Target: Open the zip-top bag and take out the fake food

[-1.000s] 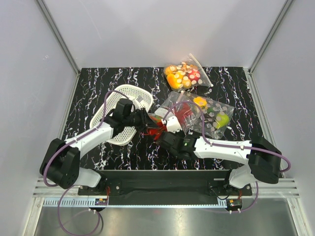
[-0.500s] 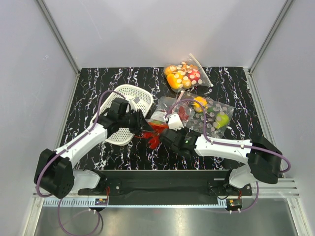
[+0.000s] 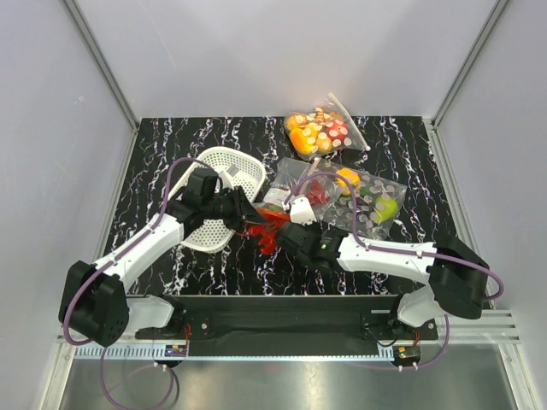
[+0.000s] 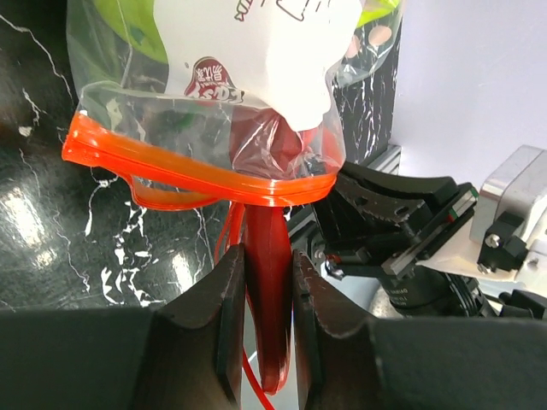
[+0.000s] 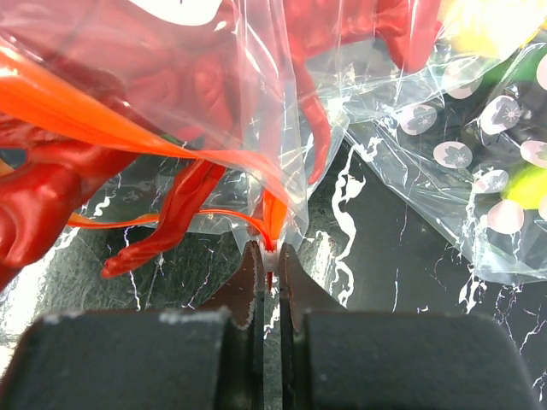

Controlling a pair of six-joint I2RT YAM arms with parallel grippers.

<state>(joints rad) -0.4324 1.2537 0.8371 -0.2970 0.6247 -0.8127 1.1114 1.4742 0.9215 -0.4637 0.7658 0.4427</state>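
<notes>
Over toward the left edge of the counter (image 3: pixel 162 141) sits a white mesh basket (image 3: pixel 224 181), tilted, with the left arm reaching across its near side. The left gripper (image 4: pixel 268 286) is clamped on a red limb of the lobster (image 4: pixel 268 248), both fingers pressed flat against it, and that limb hangs out of the bag's mouth. Other limbs hang out too; the rest of the lobster is inside the plastic.

The zip-top bag (image 4: pixel 179 120) lies at the middle of the counter, between the 2 arms. Its orange-red zip strip (image 4: pixel 192 175) is parted, and the lobster's limbs come out through the gap. Something green shows through the plastic deeper in the bag; I can't make out what it is.

Just right of that, the right gripper (image 5: pixel 267 260) is closed tight, pinching the bag's edge right at the end of the zip strip, low by the counter.

Further right, 2 other clear bags with white dots hold fruit. One (image 3: pixel 376 203) lies touching the zip-top bag, toward the right edge. The other (image 3: pixel 320 132) sits at the far edge, apart from both grippers.
</notes>
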